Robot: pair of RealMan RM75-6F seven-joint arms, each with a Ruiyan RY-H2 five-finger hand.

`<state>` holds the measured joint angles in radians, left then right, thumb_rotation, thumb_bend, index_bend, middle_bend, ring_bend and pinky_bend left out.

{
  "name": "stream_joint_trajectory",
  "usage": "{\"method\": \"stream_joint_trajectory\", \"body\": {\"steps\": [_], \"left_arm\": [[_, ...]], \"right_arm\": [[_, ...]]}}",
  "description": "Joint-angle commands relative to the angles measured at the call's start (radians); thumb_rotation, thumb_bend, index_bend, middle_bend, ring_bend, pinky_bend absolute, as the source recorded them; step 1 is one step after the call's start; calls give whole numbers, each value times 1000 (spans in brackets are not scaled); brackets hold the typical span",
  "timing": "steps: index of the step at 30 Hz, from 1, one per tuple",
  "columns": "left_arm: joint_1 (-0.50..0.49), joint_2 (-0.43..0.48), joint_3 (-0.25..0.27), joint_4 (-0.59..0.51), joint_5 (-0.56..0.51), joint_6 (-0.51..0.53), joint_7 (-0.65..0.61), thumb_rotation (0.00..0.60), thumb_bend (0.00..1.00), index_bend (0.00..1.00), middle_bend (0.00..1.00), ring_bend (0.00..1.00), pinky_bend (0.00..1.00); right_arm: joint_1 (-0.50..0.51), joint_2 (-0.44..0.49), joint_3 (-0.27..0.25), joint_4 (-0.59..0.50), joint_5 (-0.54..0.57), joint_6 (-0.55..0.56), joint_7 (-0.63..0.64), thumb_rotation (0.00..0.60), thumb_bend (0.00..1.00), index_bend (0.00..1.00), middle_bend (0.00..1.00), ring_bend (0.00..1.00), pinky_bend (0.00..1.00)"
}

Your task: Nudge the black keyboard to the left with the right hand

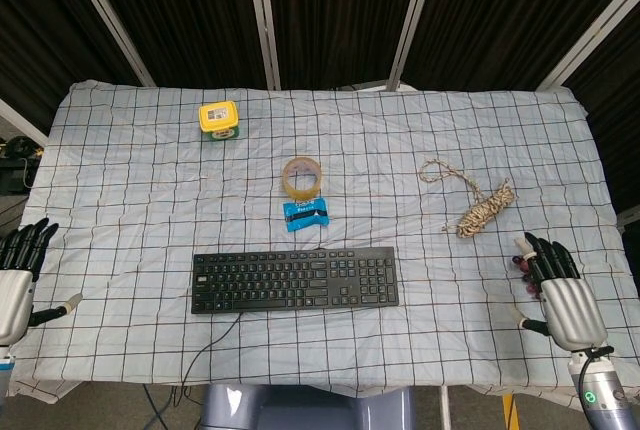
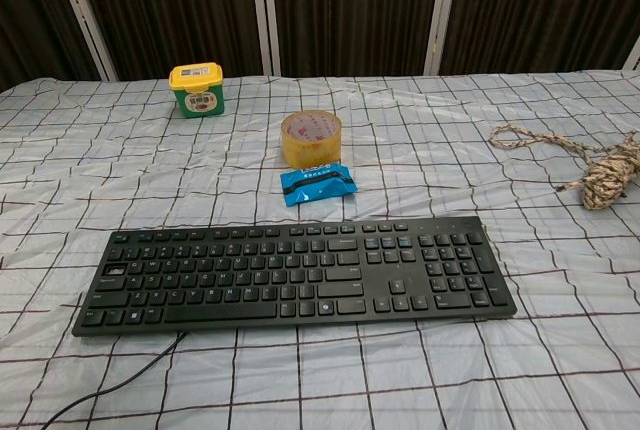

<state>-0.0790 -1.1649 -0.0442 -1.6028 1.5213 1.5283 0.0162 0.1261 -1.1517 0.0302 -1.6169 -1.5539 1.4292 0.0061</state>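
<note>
The black keyboard (image 1: 294, 280) lies flat near the table's front edge, also seen across the chest view as the keyboard (image 2: 295, 270), with its cable trailing off the front left. My right hand (image 1: 562, 292) hovers at the front right corner, well right of the keyboard, fingers straight and apart, holding nothing. My left hand (image 1: 17, 278) sits at the front left edge, fingers extended, empty. Neither hand appears in the chest view.
A checked cloth (image 1: 150, 180) covers the table. A yellow-lidded tub (image 1: 218, 118) stands at the back left. A tape roll (image 1: 303, 177) and a blue packet (image 1: 306, 213) lie just behind the keyboard. A coiled rope (image 1: 480, 206) lies to the right.
</note>
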Motion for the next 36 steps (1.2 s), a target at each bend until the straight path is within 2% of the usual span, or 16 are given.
{"method": "stream_joint_trajectory", "body": {"steps": [1,7,9,11,14,19,23,27,29,32,36], "left_arm": [[0,0,0,-1,2,2,1,600,0,0,0,0,0],[2,-1,-1,-1,-1,2,2,600,0,0,0,0,0],[1,-2,-1,0,-1,1,4,600,1,0,0,0,0],[-1,-3,-2,0,-3,-1,8,600,0,0,0,0,0],[-1,-4,-3,-1,-2,0,11,600,0,0,0,0,0],[-1,-5,-2,0,0,0,12,600,0,0,0,0,0],[-2,-6,-3,1,-1,0,13,600,1,0,0,0,0],[-1,-7,-3,1,1,2,12,600,0,0,0,0,0],[-1,-7,-4,2,1,3,9,600,0,0,0,0,0],[-2,-6,-4,2,1,3,6,600,0,0,0,0,0],[-2,-5,-4,2,1,2,2,600,0,0,0,0,0]], "right_arm": [[1,2,-3,0,-4,-3,1,600,168,0,0,0,44],[4,5,-6,-4,-11,-7,2,600,168,0,0,0,49],[7,4,-6,-6,-14,-9,-1,600,169,0,53,34,117],[18,-6,3,-5,-28,-3,-23,600,169,0,222,197,292],[27,-8,0,-21,-21,-27,-40,600,169,12,403,408,469],[41,-5,-6,-41,-33,-47,-71,600,169,59,617,621,595],[67,-9,-12,-73,-69,-73,-128,600,173,79,741,732,661],[87,-13,-8,-107,-56,-111,-178,600,214,92,817,803,717],[110,-18,-3,-131,-34,-158,-226,600,301,101,849,839,740],[137,-28,3,-167,21,-222,-301,600,376,104,870,867,754],[163,-57,10,-190,81,-275,-390,600,405,106,875,872,758]]}}
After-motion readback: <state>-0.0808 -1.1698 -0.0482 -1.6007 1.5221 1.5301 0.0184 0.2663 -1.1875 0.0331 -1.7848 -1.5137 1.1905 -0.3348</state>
